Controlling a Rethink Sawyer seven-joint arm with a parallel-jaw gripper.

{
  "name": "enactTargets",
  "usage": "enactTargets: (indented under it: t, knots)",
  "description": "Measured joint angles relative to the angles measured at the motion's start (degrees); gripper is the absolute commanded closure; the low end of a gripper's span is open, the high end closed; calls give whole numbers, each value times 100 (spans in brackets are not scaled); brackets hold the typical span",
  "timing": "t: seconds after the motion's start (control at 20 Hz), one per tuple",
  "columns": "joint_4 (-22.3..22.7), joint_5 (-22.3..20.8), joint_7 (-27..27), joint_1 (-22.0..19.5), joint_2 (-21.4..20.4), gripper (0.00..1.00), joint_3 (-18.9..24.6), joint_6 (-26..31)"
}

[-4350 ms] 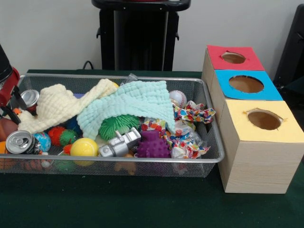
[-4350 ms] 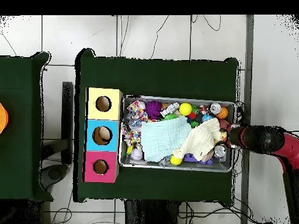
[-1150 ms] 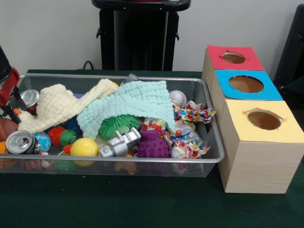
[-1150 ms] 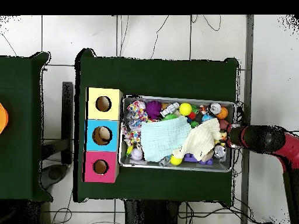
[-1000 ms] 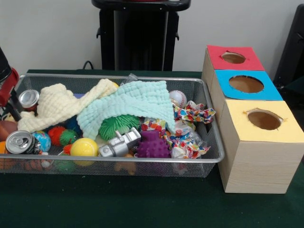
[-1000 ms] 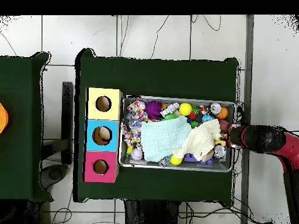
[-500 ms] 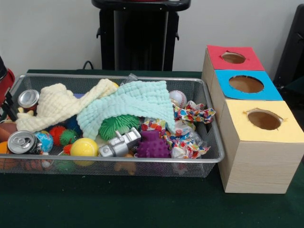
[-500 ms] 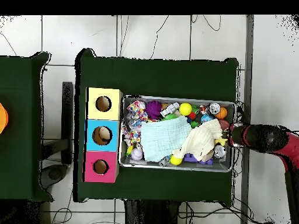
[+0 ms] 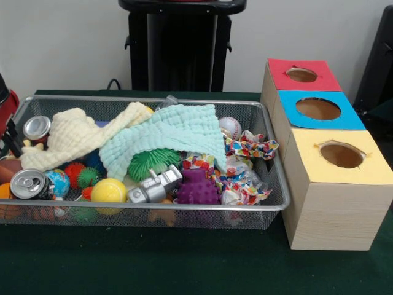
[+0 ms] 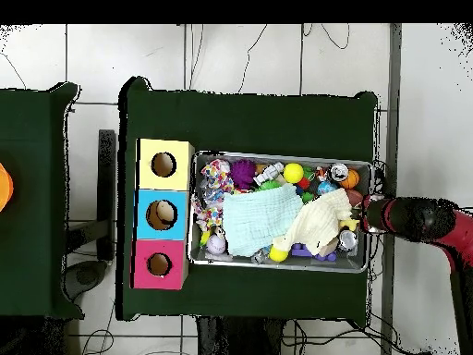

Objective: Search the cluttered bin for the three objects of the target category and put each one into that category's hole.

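Note:
The wire mesh bin (image 9: 279, 203) is full of clutter, also in the overhead view (image 10: 277, 266). A tan-orange soft thing (image 9: 163, 216) shows through the mesh at the bin's front wall. A brown-orange thing (image 9: 6, 168) lies at the bin's left end; what it is I cannot tell. My gripper (image 9: 8, 132) hangs over that left end, mostly cut off by the picture's edge; overhead it sits at the bin's right end (image 10: 369, 214). The red-topped hole (image 9: 301, 74) is in the farthest box, at the bottom in the overhead view (image 10: 159, 264).
A mint cloth (image 9: 169, 136) and a cream cloth (image 9: 73, 136) cover the bin's middle. Two silver cans (image 9: 27, 183), spiky balls (image 9: 198, 187), a silver toy robot (image 9: 155, 186), a yellow ball (image 9: 108, 190) and a baseball (image 9: 230, 126) lie around. Blue-topped (image 9: 318, 109) and yellow-topped (image 9: 341, 155) boxes adjoin.
My gripper has drawn a little toward the bin's left end and out of the picture's edge. The front can and the globe ball beside it have shifted slightly.

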Motion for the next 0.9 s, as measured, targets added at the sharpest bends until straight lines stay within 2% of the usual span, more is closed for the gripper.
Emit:
enactTargets:
  t: [0.35, 0.9]
  knots:
    - [77, -8, 0, -2, -362, 100, -72, -4]
    - [156, 100, 0, 1, -1280, 100, -354, -4]
